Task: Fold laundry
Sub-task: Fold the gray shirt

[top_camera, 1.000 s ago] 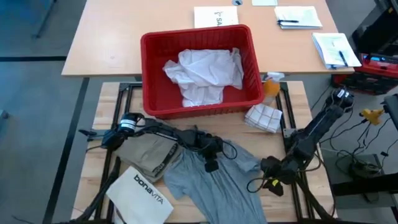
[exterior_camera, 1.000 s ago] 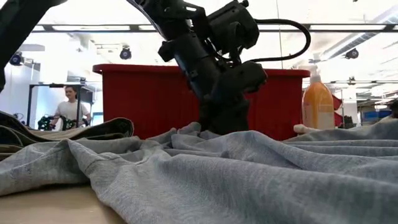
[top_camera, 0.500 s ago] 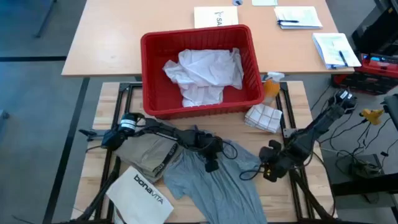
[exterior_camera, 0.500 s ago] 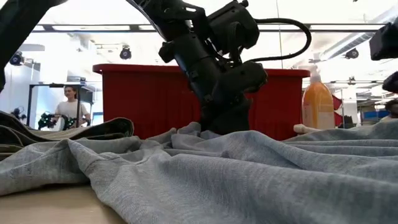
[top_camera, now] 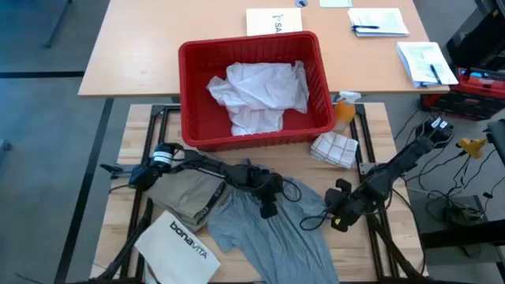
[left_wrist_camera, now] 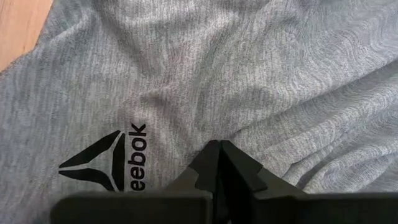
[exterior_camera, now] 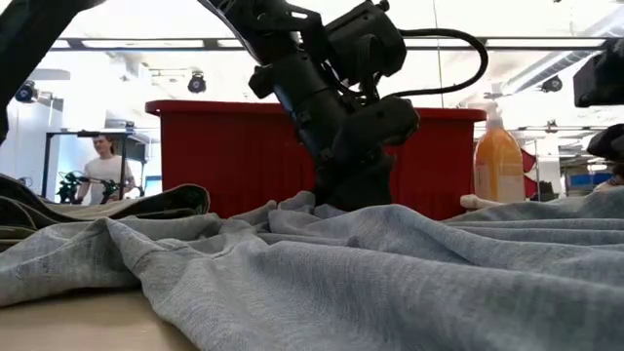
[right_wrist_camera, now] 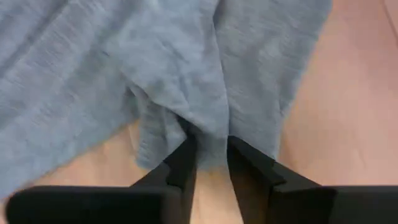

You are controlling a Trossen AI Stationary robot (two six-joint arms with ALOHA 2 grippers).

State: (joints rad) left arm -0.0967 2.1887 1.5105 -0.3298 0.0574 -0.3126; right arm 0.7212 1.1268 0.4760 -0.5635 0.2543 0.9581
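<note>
Two grippers: left gripper point(left_wrist_camera: 219, 149) pinched closed on the grey T-shirt point(top_camera: 280, 225); right gripper point(right_wrist_camera: 210, 163) is open over its sleeve edge.
Fabric: soft, wrinkled heather knit, mid-worktop.
Around: khaki-tan piece point(top_camera: 189, 196), stiff bag point(top_camera: 180, 241), red basket point(top_camera: 316, 59) holding the white shirt point(top_camera: 260, 91).

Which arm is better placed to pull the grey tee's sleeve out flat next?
Right, probably. The right tool is already open over the grey T-shirt at its right edge. The left tool is shut, pinning the shirt's chest by the logo, so it anchors.
</note>
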